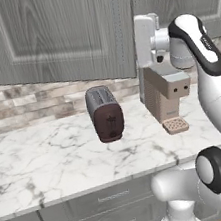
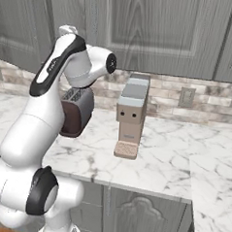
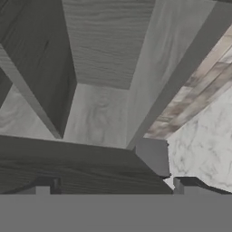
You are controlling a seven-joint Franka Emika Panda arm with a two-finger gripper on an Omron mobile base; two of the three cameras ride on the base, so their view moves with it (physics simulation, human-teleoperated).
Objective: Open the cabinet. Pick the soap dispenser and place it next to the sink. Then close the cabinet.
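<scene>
Cabinet [image 1: 65,33]: tall grey wood-grain wall unit with recessed-panel doors, mounted above the marble counter [image 1: 49,157] and the brick backsplash [image 1: 25,103]; one door partly open.
Handling of cabinet door: judged stiff and light, swinging on hinges; smooth flat panel offers no purchase, so best taken at a slim vertical handle or hooked at the free lower edge. No handle made out clearly near the hand.
Soap dispenser: presumably inside the cabinet; likely small, light and smooth-sided, best gripped around the body once reached.
Gripper [image 3: 113,186]: jaws spread wide, nothing between them; two dark tips [image 3: 45,185] rising at the bottom of the hand view.
Arm: raised from the base, wrist turned toward the underside of the cabinet beside the coffee machine [image 1: 164,99].
Cabinet relative to gripper: directly ahead of and above the fingertips in the hand view, lower door edge and panel close in front; contact cannot be told, apparently just apart.
Counter items: dark toaster [image 1: 105,114] left of the coffee machine in the left base view, both standing under the cabinet, apart from each other.
Step in hand: judged to be swinging the door wider; already partly open.
Risk: wrist close to the coffee machine; a wide door swing could crowd the arm.
</scene>
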